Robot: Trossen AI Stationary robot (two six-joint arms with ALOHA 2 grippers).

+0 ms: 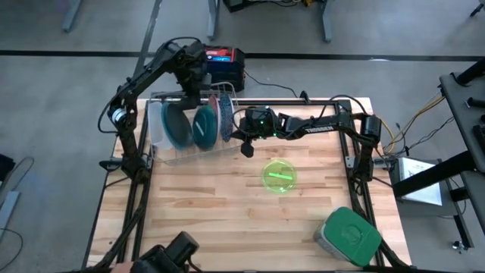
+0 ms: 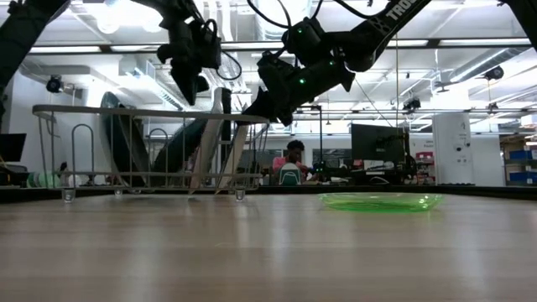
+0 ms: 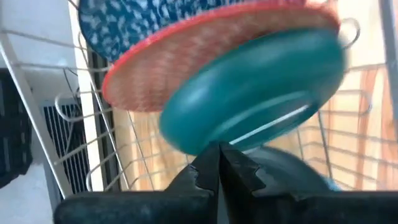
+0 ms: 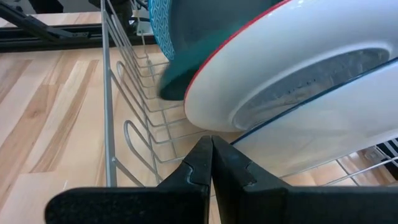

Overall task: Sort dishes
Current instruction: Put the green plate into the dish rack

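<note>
Several teal and red-rimmed dishes (image 1: 195, 125) upright, one lime green plate (image 1: 279, 176) flat

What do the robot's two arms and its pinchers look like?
Both arms are dark, almost black, made of thin jointed tubes with black cables running along them. The right arm has white letters on its side and small green lights glowing near its wrist. The left arm has a silvery round joint partway along. Each ends in two dark, pointed fingers: left gripper, right gripper.
</note>
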